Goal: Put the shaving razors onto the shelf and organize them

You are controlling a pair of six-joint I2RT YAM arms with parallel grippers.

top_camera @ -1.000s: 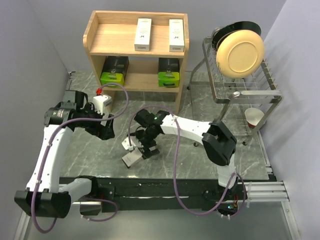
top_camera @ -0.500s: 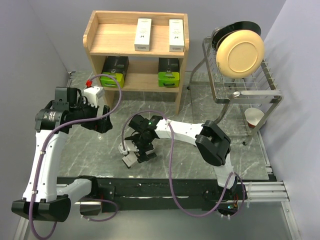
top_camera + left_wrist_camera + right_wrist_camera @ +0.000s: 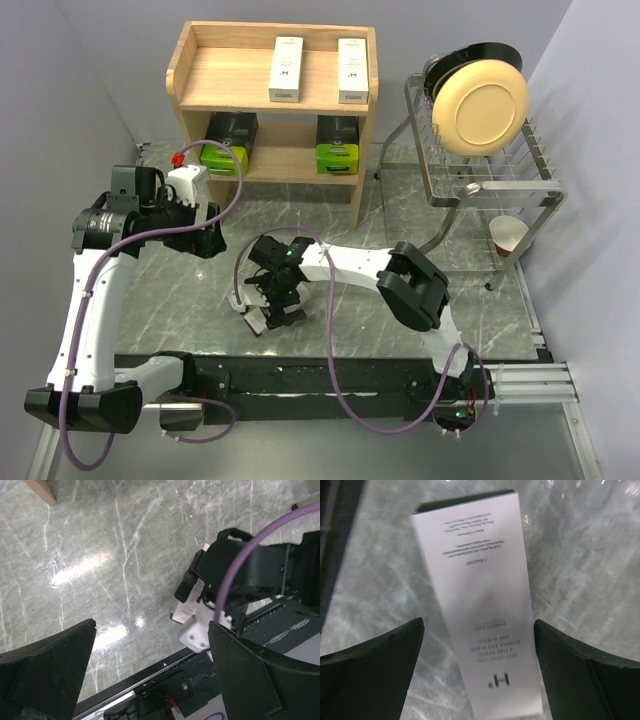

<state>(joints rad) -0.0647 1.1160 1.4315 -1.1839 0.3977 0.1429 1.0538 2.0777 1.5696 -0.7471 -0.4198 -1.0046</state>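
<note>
The last loose white razor box (image 3: 480, 605) lies flat on the desk (image 3: 180, 300), near its front edge and left of centre, directly beneath the right claw (image 3: 276, 300). That arm reaches across from the right side to get there. In the right wrist view the box's long axis runs straight away between the two dark fingers (image 3: 375, 670), skewed only slightly, so the jaws straddle its narrow width with a gap on the left side only. This claw is spread wide and holds nothing. How much height remains between the fingertips and the desk cannot be read from these views. The left claw (image 3: 207, 240) is also spread wide and empty, hanging over the desk farther back and to the left of the box, so the right arm is plainly the nearer one. The shelf (image 3: 225, 80) stands at the far side, almost straight beyond the box. Two white boxes (image 3: 287, 68) lie side by side on the right half of its top tier, and two green-and-black packs (image 3: 228, 142) sit on the lower tier. A bare stretch remains on the left of the top tier. The coming move probably turns on the jaws closing squarely across the short side, since the slight skew could twist the box as they meet it.
</note>
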